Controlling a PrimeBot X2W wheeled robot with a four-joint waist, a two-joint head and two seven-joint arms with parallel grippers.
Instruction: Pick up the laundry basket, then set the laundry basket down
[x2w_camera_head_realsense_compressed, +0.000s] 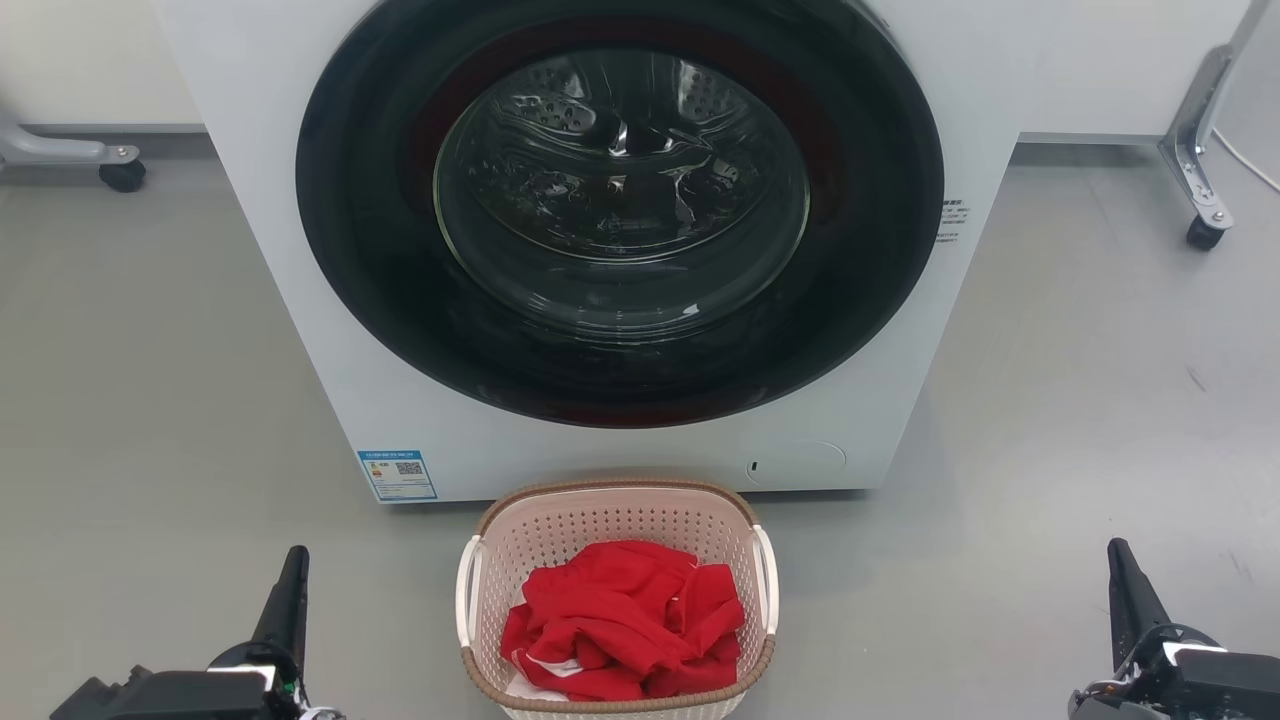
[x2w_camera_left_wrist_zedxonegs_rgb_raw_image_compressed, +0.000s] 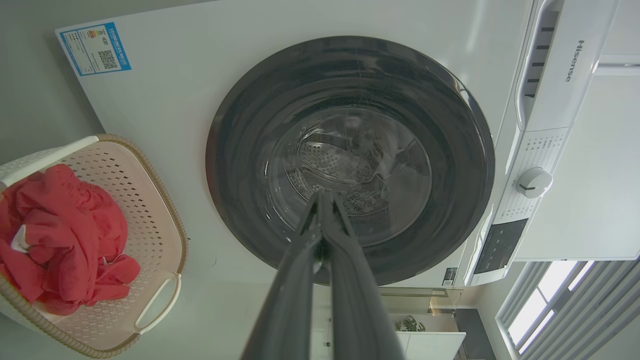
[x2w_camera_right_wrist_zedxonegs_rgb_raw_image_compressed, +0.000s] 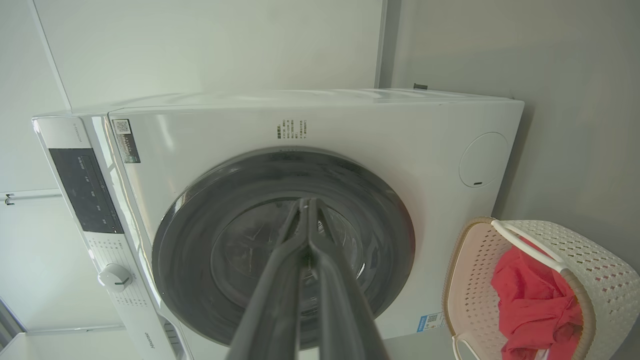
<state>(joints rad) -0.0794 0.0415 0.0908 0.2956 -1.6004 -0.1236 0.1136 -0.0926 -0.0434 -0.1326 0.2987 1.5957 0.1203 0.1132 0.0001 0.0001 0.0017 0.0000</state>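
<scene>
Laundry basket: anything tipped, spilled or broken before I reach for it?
Nothing stands out. The laundry basket stands upright on the floor in front of the washer, the red clothes lie wholly inside it, and both white handles look intact.

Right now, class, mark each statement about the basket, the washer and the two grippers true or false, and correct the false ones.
1. The laundry basket stands on the floor in front of the washer. True.
2. The laundry basket is empty. False: red cloth lies in it.
3. The left gripper and the right gripper are both shut. True.
4. The right gripper grips the laundry basket's rim. False: it is apart from the laundry basket and holds nothing.
5. In the head view the laundry basket lies between the two grippers. True.
</scene>
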